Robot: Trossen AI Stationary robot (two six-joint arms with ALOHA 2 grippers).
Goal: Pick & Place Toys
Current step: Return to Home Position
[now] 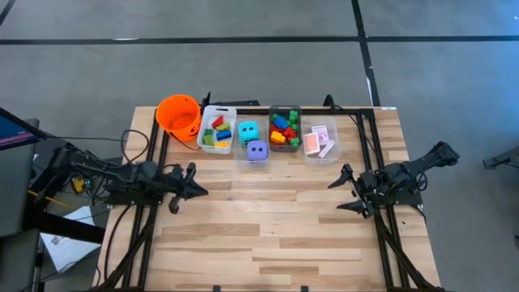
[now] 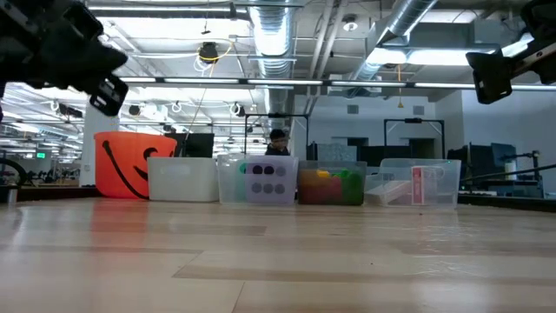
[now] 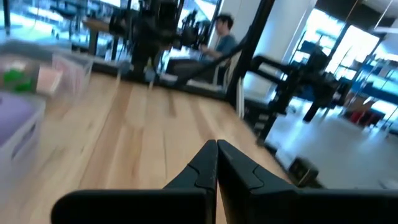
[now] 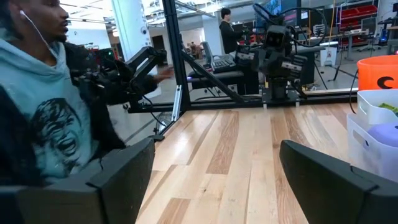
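Observation:
The toys lie in four bins at the table's far edge. One bin holds coloured bricks. The second holds a teal die and a purple die. The third holds more bricks, and the fourth holds red-backed cards. My left gripper is shut and empty, hovering over the table's left middle; its fingertips meet in the left wrist view. My right gripper is open and empty over the right middle, fingers wide apart in its wrist view.
An orange bucket stands left of the bins and also shows in the low view. Bare wooden tabletop lies between and in front of the arms. A person in a light hoodie is near the table's front edge.

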